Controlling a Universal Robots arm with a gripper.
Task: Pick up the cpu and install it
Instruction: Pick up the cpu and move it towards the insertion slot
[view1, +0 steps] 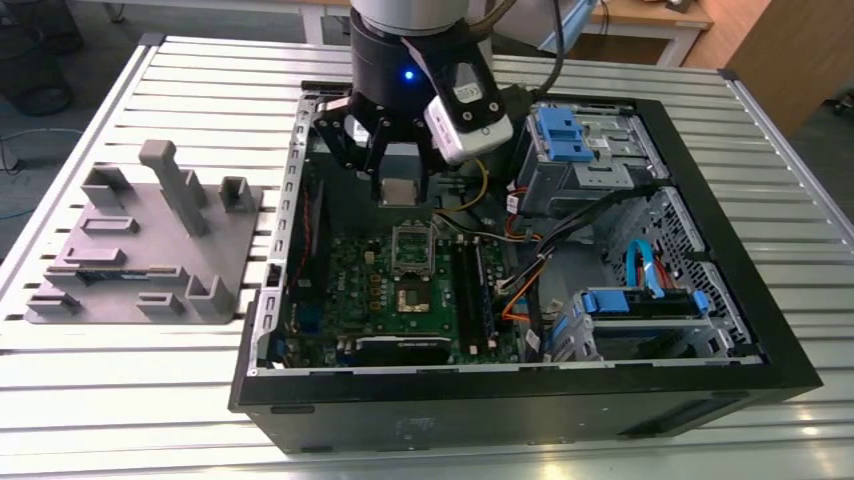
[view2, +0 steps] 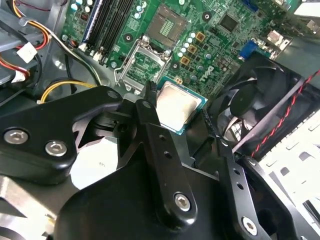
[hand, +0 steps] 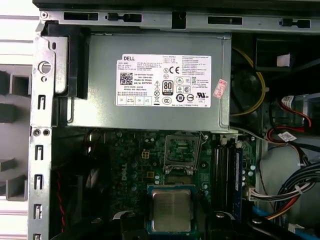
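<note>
My gripper (view1: 400, 190) is shut on the cpu (view1: 400, 191), a small square chip with a silvery top, and holds it flat above the back of the green motherboard (view1: 360, 285) inside the open computer case (view1: 534, 395). Both wrist views show the cpu (view2: 180, 106) (hand: 171, 210) between the black fingers (view2: 150, 117). The open socket (view1: 414, 297) (view2: 162, 20) (hand: 182, 147) lies on the board a little nearer the exterior camera than the chip, with its silver metal frame (view2: 142, 67) swung up beside it.
A grey plastic fixture (view1: 140, 250) stands on the slatted table at the exterior view's left. In the case are a black fan (view2: 255, 102), a grey power supply (hand: 150, 80), memory slots (view1: 474, 290), loose coloured cables (view1: 534, 260) and blue drive bays (view1: 567, 135).
</note>
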